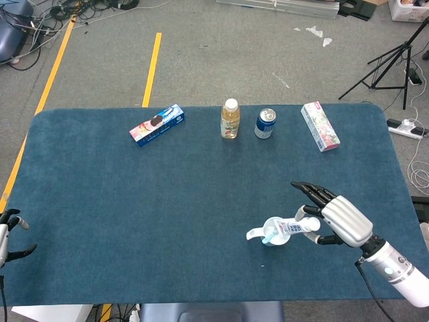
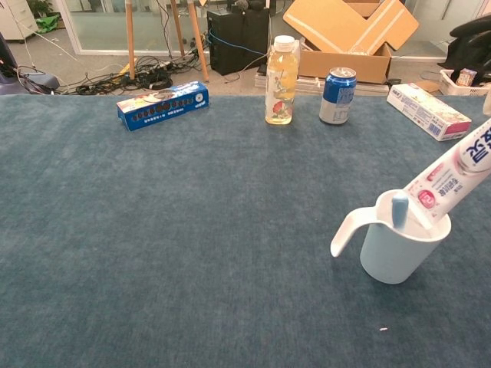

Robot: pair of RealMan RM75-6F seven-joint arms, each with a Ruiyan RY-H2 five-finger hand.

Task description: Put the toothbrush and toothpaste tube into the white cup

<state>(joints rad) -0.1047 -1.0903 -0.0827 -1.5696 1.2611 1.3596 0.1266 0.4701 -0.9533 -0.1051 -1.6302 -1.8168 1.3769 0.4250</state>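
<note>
1. The white cup (image 2: 403,244) stands upright on the blue worktop (image 1: 134,201), toward the near right, with its handle pointing left.
2. The toothbrush (image 2: 400,209) is already inside the cup, and its pale blue end shows above the rim in the chest view. That half of the task looks done.
3. The right robot hand (image 1: 333,220) is just to the right of the cup and is clamped on the toothpaste tube (image 2: 449,176) at its cap end.
4. The tube slants down to the left. Its flat lower end is just over the cup's mouth next to the toothbrush, while most of its length sticks up and out to the right.
5. In my judgement the second half is nearly finished. The tube is over the cup's mouth but not yet in, so what is left is to lower it in, let go and draw the hand clear without tipping the cup.
6. The left robot hand (image 1: 10,236) is at the far left edge of the head view, well away from the cup. It holds nothing and its fingers are apart.
7. Along the far side of the worktop stand a blue snack box (image 1: 157,125), a bottle (image 1: 230,119), a can (image 1: 265,124) and a white carton (image 1: 320,126), none of which is involved.
</note>
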